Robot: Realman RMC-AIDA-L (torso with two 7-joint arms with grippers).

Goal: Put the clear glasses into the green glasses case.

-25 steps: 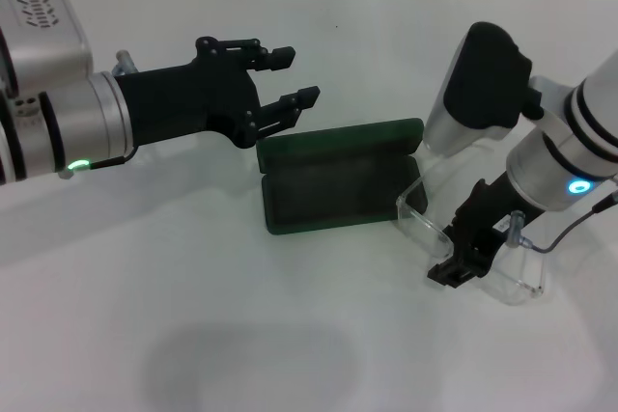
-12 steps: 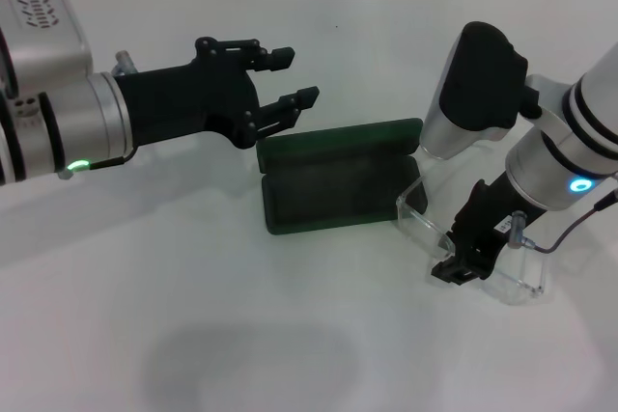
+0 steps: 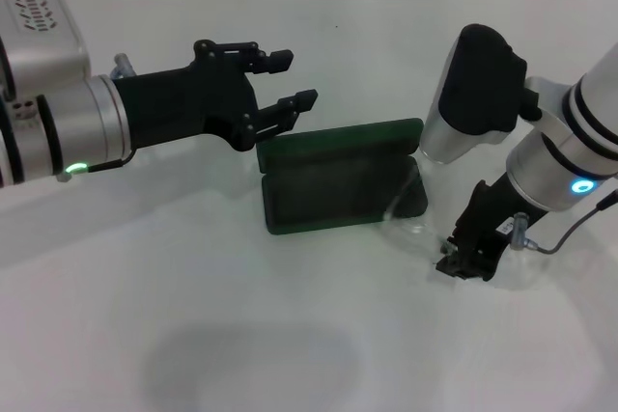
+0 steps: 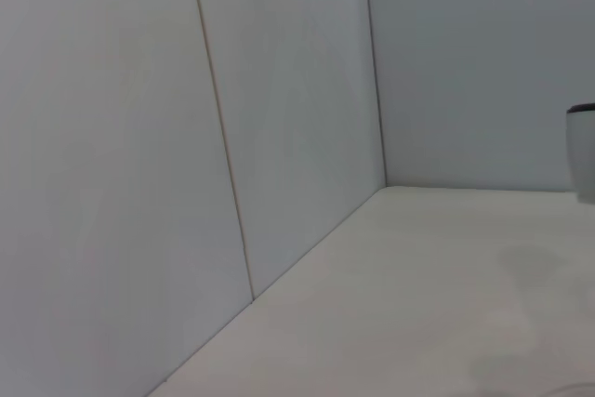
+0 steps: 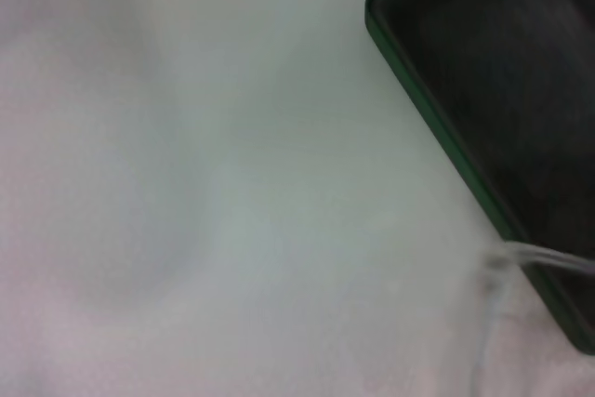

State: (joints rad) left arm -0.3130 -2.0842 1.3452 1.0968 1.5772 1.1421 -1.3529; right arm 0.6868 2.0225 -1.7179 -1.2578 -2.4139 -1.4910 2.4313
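Right gripper pinching the clear glasses beside the open green glasses case on a white table.

White tabletop meets a pale tiled wall behind it. Its fingers are closed on the glasses, whose near end now overlaps the case's right edge; half a second ago it already did. Left gripper hovers unchanged, fingers spread, just beyond the case's raised lid at its left corner.
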